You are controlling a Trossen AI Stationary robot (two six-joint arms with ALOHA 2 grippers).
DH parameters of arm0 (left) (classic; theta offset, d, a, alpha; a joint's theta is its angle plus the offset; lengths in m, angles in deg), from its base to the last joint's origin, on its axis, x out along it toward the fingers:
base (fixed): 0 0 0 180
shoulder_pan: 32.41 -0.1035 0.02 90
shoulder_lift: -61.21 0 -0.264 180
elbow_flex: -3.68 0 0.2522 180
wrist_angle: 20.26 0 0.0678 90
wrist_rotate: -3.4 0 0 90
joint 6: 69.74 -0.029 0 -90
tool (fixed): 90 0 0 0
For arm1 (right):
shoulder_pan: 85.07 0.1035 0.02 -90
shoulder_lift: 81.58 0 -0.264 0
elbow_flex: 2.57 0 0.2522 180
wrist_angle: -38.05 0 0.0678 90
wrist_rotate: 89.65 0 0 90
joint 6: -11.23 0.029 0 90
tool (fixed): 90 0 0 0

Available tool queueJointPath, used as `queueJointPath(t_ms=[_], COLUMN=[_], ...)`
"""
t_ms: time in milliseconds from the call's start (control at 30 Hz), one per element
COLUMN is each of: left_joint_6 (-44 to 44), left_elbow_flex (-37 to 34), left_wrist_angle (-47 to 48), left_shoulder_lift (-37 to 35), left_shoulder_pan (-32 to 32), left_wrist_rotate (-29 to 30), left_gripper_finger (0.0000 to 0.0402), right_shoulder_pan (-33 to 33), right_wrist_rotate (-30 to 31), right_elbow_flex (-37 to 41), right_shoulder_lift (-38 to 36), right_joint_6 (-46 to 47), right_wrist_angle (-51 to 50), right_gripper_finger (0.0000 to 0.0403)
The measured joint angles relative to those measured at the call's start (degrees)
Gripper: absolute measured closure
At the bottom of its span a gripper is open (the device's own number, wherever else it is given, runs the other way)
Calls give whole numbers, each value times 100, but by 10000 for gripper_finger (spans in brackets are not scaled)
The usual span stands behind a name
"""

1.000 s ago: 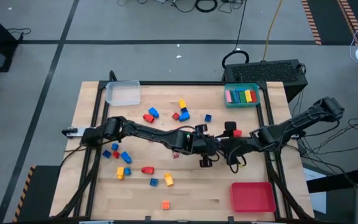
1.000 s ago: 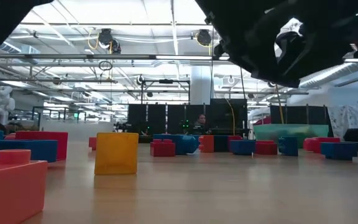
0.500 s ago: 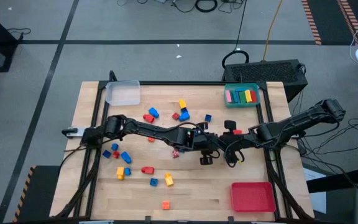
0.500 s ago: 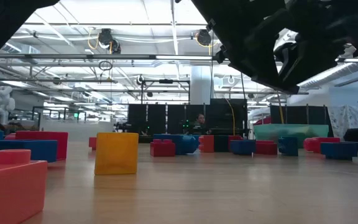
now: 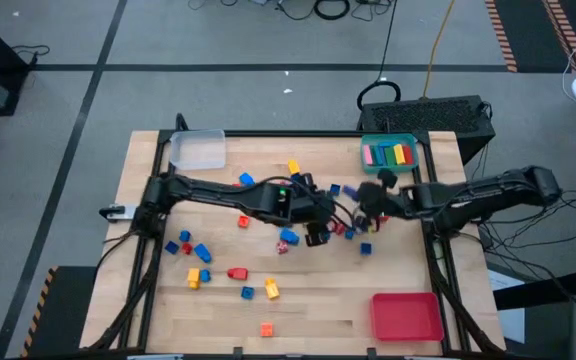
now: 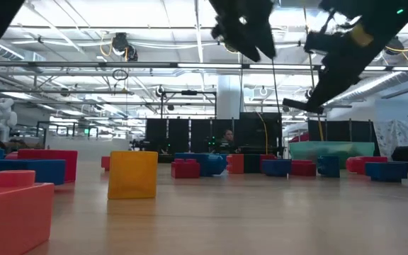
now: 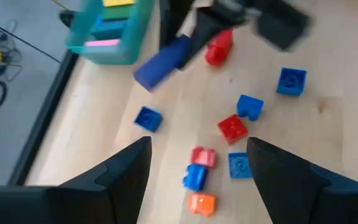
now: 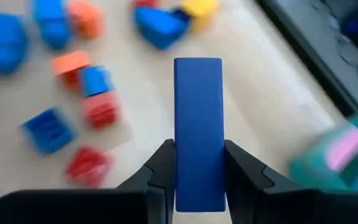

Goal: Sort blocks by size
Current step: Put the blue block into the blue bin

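The right gripper point(image 8: 197, 177) clenches a long blue bar point(image 8: 197, 130) lifted off the surface near the teal tray point(image 5: 389, 153), presumably bound for it since long bricks lie there, while the left gripper point(image 7: 197, 171) hangs released above scattered small blocks point(image 7: 232, 127).

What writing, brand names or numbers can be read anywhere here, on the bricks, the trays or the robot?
None can be read.
The long blue brick in the right hand shows a plain face.
The teal tray and red tray show no label.
The room behind the table: any signs are too small to read.
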Motion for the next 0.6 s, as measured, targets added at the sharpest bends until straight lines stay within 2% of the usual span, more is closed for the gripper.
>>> queueJointPath(t_ms=[133, 267, 467, 600], left_joint_6=[25, 28, 18, -306], left_elbow_flex=[-764, -1935, -3931, -4841], left_wrist_angle=[-65, -606, -1885, -2480], left_shoulder_lift=[-691, -1467, -2596, -3096], left_shoulder_pan=[9, -59, -419, -728], left_wrist_rotate=[132, 228, -252, -593], left_gripper_finger=[135, 135, 134, 134], right_shoulder_pan=[-1012, -2065, -3488, -4190], right_wrist_rotate=[-55, -463, -1161, -1393], right_elbow_flex=[0, 2, 2, 2], right_shoulder_lift=[-29, -23, 19, 246], right_joint_6=[-19, -137, -433, -490], right_wrist_angle=[18, 72, 366, 257], right_gripper_finger=[324, 324, 324, 324])
